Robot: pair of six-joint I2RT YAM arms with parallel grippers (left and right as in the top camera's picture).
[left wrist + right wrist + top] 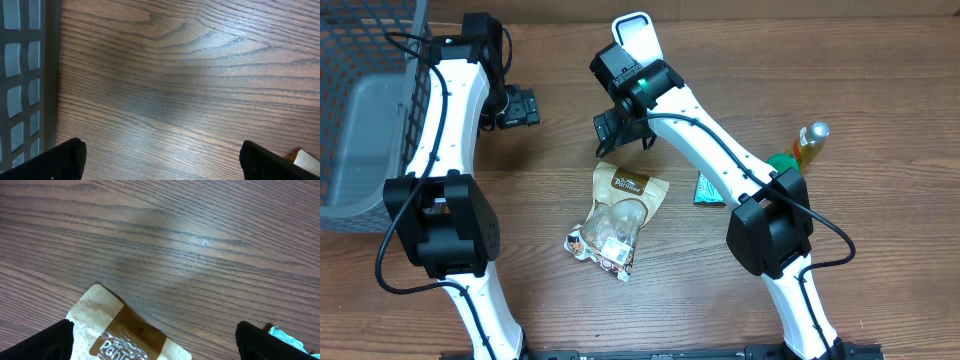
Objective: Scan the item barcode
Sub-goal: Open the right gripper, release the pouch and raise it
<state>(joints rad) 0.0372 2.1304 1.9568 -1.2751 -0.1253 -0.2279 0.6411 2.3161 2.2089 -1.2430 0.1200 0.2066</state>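
Note:
The item, a brown paper snack bag (616, 212) with a clear window, lies flat in the middle of the table. My right gripper (621, 131) hovers open just beyond the bag's top edge. In the right wrist view the bag's top (120, 332) lies low between the spread fingers of the gripper (155, 330), nothing gripped. My left gripper (519, 107) is open over bare wood at the left, away from the bag. In its wrist view the gripper (161, 149) has only table between the fingers. No barcode shows.
A grey wire basket (365, 110) fills the far left, its wall (25, 75) close to the left gripper. A teal packet (707, 190) and a yellow bottle (807, 143) lie right of the bag. A white object (635, 32) sits at the back.

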